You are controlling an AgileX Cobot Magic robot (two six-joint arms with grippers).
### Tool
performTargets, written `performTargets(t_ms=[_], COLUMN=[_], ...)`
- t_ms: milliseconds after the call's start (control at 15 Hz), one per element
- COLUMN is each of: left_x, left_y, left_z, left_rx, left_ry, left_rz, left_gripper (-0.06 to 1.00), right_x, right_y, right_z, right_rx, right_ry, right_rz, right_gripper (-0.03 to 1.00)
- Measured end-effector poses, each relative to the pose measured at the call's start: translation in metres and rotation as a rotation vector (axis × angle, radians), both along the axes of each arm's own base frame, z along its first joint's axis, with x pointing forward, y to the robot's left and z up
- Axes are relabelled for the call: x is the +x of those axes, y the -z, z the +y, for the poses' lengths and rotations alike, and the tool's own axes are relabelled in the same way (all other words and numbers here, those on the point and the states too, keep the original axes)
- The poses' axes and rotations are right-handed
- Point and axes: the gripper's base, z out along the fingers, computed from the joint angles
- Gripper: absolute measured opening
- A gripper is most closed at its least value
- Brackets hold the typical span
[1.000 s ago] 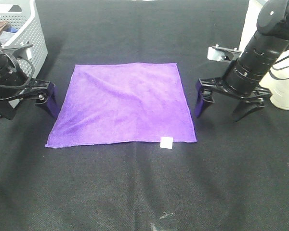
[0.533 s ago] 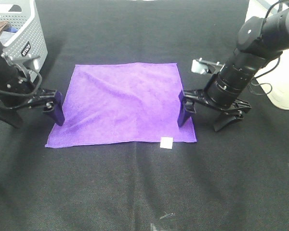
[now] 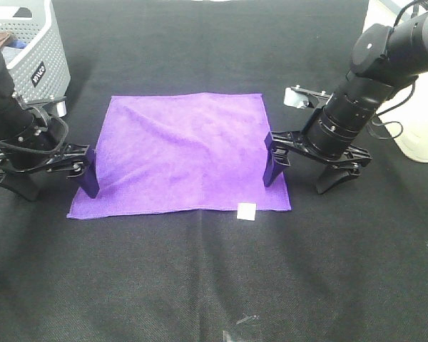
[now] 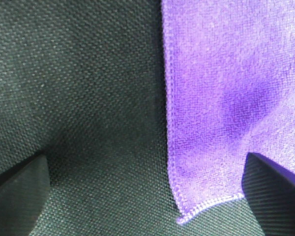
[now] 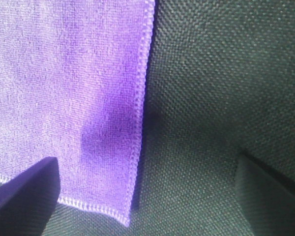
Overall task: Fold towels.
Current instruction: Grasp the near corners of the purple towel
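Observation:
A purple towel lies flat and spread out on the black cloth, with a white tag at its front edge. My left gripper is open and low, straddling the towel's left edge near the front-left corner. In the left wrist view the towel edge and corner lie between the fingers. My right gripper is open and low, straddling the right edge near the front-right corner. In the right wrist view the towel edge runs between the fingers.
A grey perforated basket with cloth in it stands at the back left. A white container stands at the right edge. Black cloth covers the table in front.
The right gripper moved left from beside the towel to straddle its right edge. The left gripper moved forward and inward to the towel's front-left corner.

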Motion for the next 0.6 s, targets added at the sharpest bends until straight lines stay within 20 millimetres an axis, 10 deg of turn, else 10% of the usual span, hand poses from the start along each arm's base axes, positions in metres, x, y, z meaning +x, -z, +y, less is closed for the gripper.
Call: performTargets(t_ms=[600], left_x=[-0.003], left_y=[0.0], left_z=[-0.029], left_rx=[-0.062], left_ry=[0.012], left_rz=[0.003], left_gripper=[0.97], right_x=[0.0], right_y=[0.0], right_z=[0.005], right_rx=[0.018], right_ry=[0.01], right_rz=[-0.001], right_gripper=[0.92])
